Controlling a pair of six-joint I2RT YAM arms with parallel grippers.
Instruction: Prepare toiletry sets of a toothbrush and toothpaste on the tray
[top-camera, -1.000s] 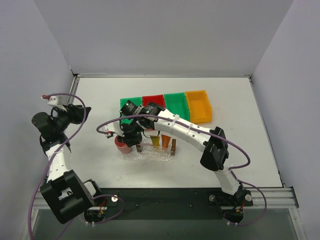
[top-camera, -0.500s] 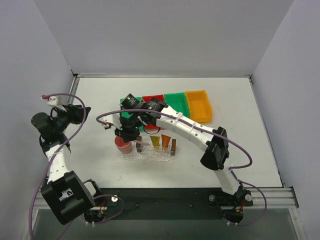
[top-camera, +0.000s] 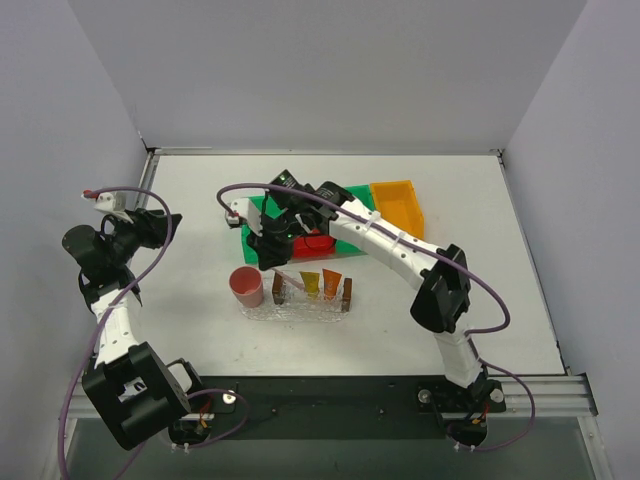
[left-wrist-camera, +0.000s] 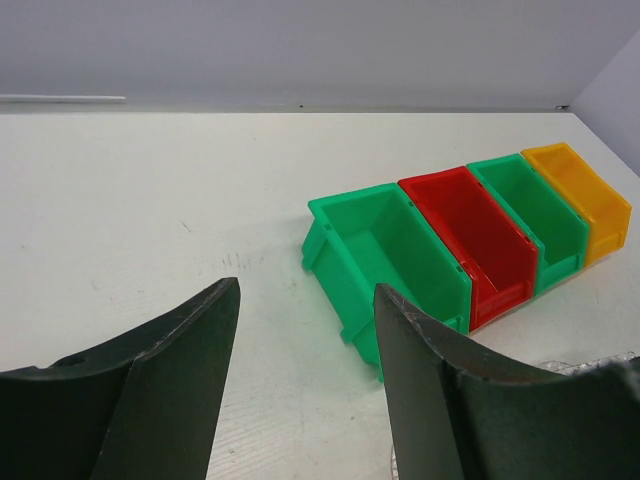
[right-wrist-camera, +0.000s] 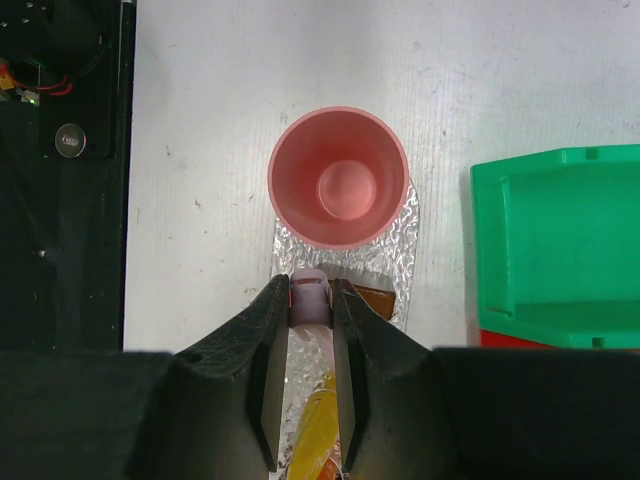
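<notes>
My right gripper (top-camera: 270, 250) is shut on the whitish-pink toothbrush (right-wrist-camera: 310, 301) and holds it above the left end of the clear tray (top-camera: 300, 306). In the right wrist view the toothbrush end sits pinched between the fingers, over a brown handle block (right-wrist-camera: 378, 301) of the tray. Two toothpaste tubes, orange (top-camera: 331, 284) and yellow-orange (top-camera: 310, 283), lie in the tray; the yellow one shows below my fingers (right-wrist-camera: 315, 432). My left gripper (top-camera: 165, 226) is open and empty at the far left, well away (left-wrist-camera: 305, 290).
A pink cup (top-camera: 246, 288) stands empty at the tray's left end (right-wrist-camera: 338, 190), on a clear textured mat (right-wrist-camera: 402, 250). A row of bins, green (left-wrist-camera: 390, 255), red (left-wrist-camera: 475, 240), green (left-wrist-camera: 530, 215) and orange (top-camera: 397, 211), stands behind the tray.
My right gripper has risen from the pink cup and moved back toward the bins, shut on the toothbrush. The cup stays in place. The left arm has not moved.
</notes>
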